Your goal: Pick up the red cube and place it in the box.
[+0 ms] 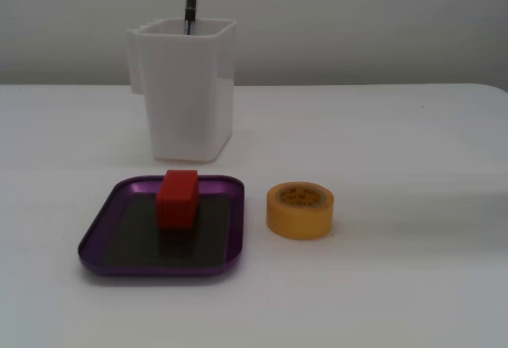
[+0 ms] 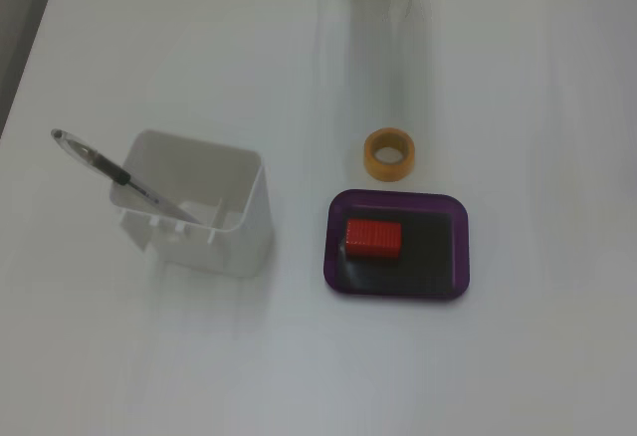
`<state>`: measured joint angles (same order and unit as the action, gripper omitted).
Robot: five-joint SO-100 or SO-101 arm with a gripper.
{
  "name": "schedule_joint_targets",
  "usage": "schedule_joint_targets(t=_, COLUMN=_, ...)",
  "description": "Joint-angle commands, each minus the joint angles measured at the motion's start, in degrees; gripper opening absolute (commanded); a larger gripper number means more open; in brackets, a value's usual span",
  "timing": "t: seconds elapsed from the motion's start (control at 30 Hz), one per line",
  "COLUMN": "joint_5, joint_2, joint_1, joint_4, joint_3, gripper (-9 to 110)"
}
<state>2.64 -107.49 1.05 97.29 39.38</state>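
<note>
one red cube (image 1: 177,198) lies inside the box (image 1: 99,241).

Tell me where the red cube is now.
The red cube lies inside the box, toward its left side in the top-down fixed view, below the yellow tape roll.

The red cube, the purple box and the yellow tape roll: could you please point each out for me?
red cube (image 2: 374,238), a fixed view, its top face.
purple box (image 2: 461,247), same fixed view, its right rim.
yellow tape roll (image 1: 299,219), a fixed view, its outer side wall.
</note>
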Motion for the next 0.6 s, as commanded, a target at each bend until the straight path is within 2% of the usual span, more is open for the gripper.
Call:
schedule_joint_targets(t=0.0, joint_5=-0.2, joint_2=-9.2, joint_1=-0.1, joint_4=0.2, joint_3=11.6, gripper=16)
schedule_joint_targets(t=0.23, joint_5=-0.2, joint_2=-23.8, joint_1=-0.1, joint_4=-2.5, joint_3=37.3, gripper=16)
schedule_joint_targets(t=0.57, joint_5=-0.2, joint_2=-45.3, joint_1=0.0, joint_4=-20.1, joint_3=79.8, gripper=16)
